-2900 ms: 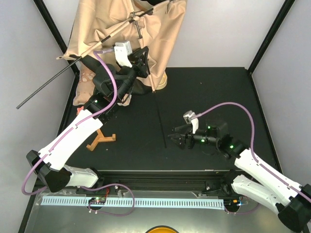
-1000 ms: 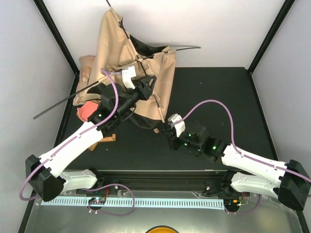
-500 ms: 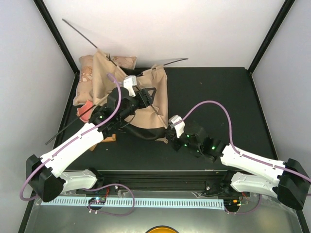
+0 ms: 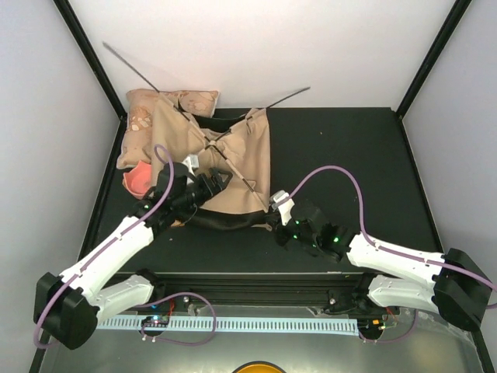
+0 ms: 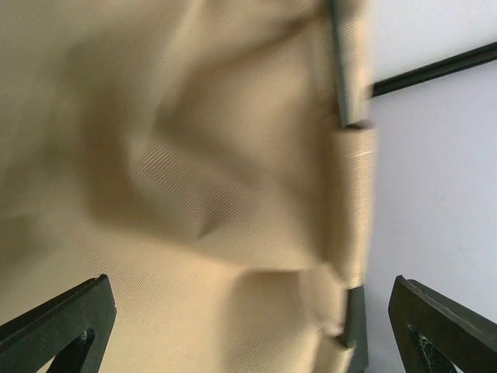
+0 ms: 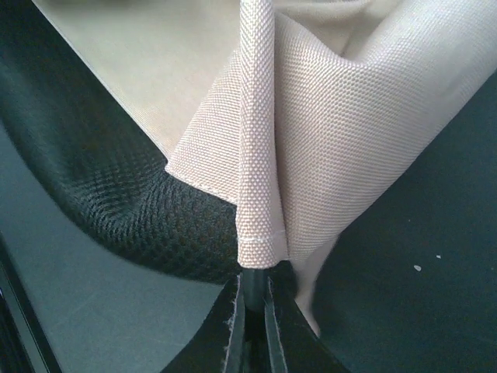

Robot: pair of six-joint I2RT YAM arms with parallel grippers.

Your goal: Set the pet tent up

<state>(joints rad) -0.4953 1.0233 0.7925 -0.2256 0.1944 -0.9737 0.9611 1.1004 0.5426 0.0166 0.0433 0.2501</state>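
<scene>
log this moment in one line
tent: slumped on table, poles crossed | left gripper: open, over tent | right gripper: shut on pole at near corner

I see the pet tent lying slumped at far left, its tan canvas crumpled over the black floor, with thin black poles crossing and jutting beyond it.

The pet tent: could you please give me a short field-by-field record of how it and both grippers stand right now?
Pet tent: collapsed, tan canvas slumped low on the table, black floor edge showing at the near side
Poles: crossed over the canvas, two tips sticking out past the far edge
Left gripper: open, at the near left canvas, holding nothing
Right gripper: shut on the pole end at the near right corner
Pillow: far left, partly covered by canvas
Task state: tent not yet standing
</scene>
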